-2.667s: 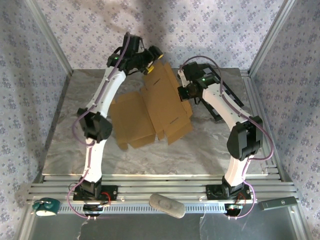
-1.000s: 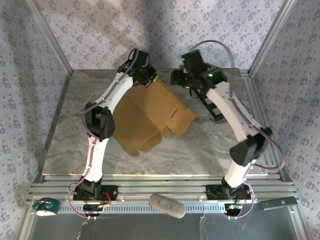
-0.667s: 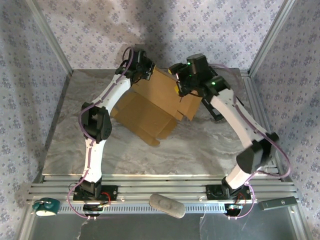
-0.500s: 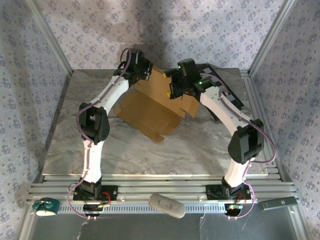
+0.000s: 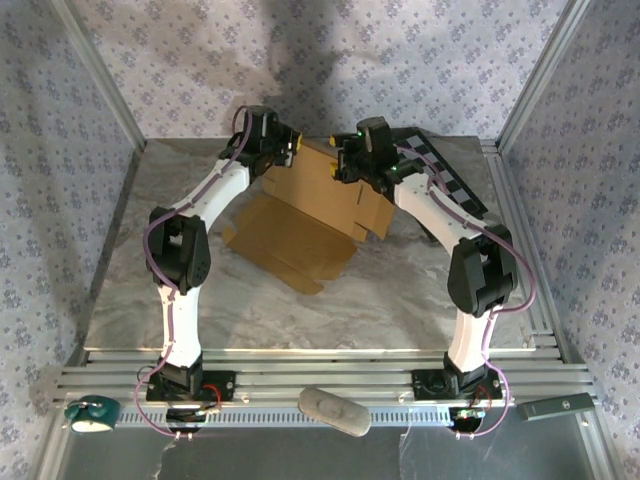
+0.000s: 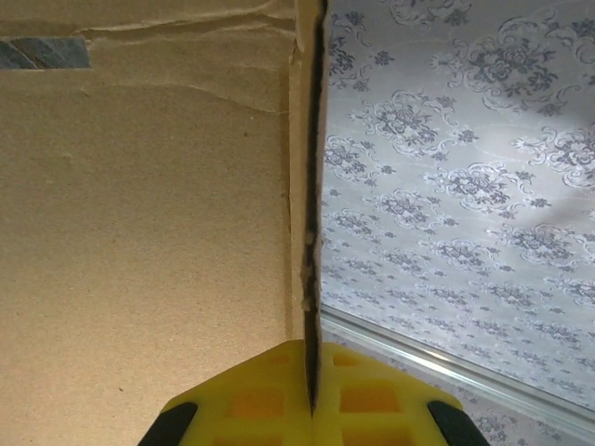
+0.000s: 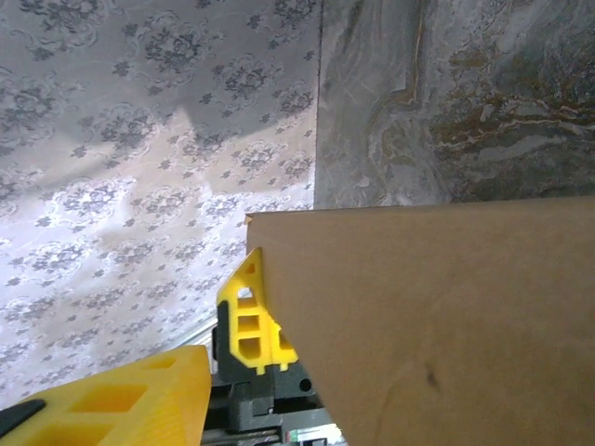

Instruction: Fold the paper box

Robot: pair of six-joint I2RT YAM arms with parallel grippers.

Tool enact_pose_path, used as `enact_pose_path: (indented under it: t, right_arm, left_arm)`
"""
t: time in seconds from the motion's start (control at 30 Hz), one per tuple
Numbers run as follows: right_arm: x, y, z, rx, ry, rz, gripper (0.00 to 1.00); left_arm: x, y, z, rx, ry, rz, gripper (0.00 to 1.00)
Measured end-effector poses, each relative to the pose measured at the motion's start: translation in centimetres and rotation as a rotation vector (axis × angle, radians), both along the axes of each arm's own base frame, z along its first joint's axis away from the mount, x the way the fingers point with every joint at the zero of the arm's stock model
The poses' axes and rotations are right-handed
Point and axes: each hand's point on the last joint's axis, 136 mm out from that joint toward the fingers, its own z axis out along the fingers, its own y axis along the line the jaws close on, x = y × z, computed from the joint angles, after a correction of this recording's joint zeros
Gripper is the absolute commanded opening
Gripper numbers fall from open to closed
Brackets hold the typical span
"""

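Note:
The paper box is a tan cardboard sheet, partly folded, its far panel lifted off the table at the back. My left gripper holds that panel's far left corner. In the left wrist view the yellow jaws are shut on the thin cardboard edge. My right gripper is at the same panel's top edge, a little to the right. In the right wrist view one yellow finger stands apart from the cardboard; the other finger shows at its edge. The left gripper shows at the cardboard's corner.
A black-and-white checkerboard panel lies at the back right under the right arm. Patterned walls close the back and sides. On the front rail lie a grey oval object, a teal object and a dark device.
The left gripper has shut on the box's far panel and come down. The right arm swung in from the right to that panel's top edge, and its jaws have widened.

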Motion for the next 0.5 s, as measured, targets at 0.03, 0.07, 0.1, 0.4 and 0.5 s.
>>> enact_pose_path:
  t: [0.03,0.07,0.1,0.4,0.5]
  right_arm:
    - [0.1,0.0,-0.1,-0.002,0.003,-0.002,0.45]
    - [0.1,0.0,-0.3,-0.005,0.007,-0.005,0.41]
    - [0.1,0.0,-0.3,-0.007,0.009,-0.009,0.37]
    - [0.7,-1.1,0.2,-0.041,0.002,0.009,0.00]
    - [1.2,-2.5,-0.5,-0.086,0.002,0.036,0.00]
  left_arm:
    - [0.0,0.0,0.0,0.000,0.000,0.001,0.00]
    - [0.0,0.0,0.0,-0.001,-0.001,0.001,0.00]
    - [0.0,0.0,0.0,-0.001,-0.002,0.001,0.00]
    - [-1.2,-0.1,0.1,-0.005,0.011,-0.048,0.50]
    - [-2.7,0.3,0.7,0.012,0.023,-0.098,0.58]
